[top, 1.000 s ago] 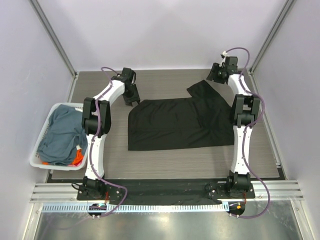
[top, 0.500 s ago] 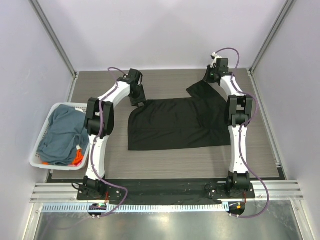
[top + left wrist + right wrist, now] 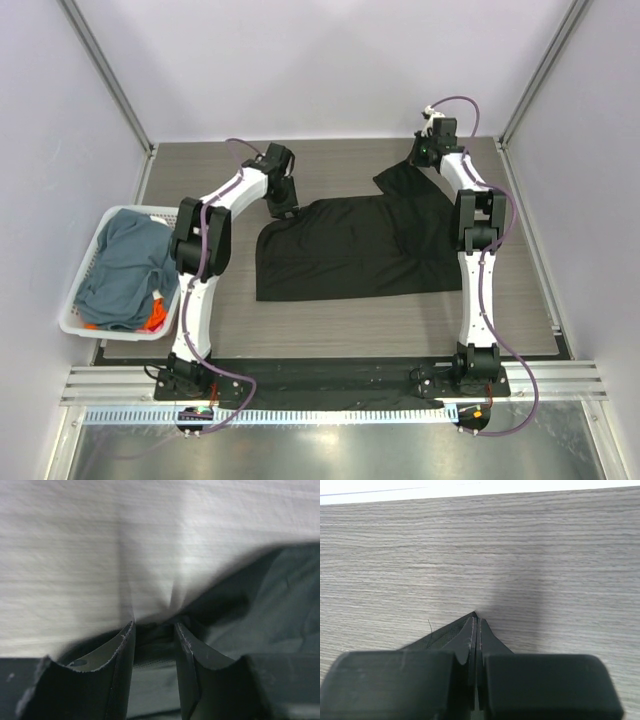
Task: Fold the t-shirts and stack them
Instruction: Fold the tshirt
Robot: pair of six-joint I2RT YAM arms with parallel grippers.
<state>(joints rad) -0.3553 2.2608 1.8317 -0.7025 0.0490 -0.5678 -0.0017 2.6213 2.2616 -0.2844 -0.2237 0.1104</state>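
Black t-shirt [image 3: 350, 245] lies spread mid-table [image 3: 330, 320], with one part sticking out toward the far right. Right gripper [image 3: 475, 617] is clenched on the very tip of that far-right cloth corner. Left gripper [image 3: 154, 626] sits at the shirt's far-left corner, jaws parted with dark cloth bunched in the gap, not visibly pinched.

My read: both far corners get grabbed, then folded toward the near edge. To do it well, the left should seat deeper over the edge before clamping. Then lift both arms level and together so the fold line doesn't skew. The right's bite is tiny and may slip under tension.

Overhead shows the shirt's lay, plus the white basket [image 3: 100, 225] at left holding a blue-grey shirt [image 3: 125, 265] and an orange scrap [image 3: 155, 320]. It can't show the jaws. The wrist cameras show the jaws and none of the layout.
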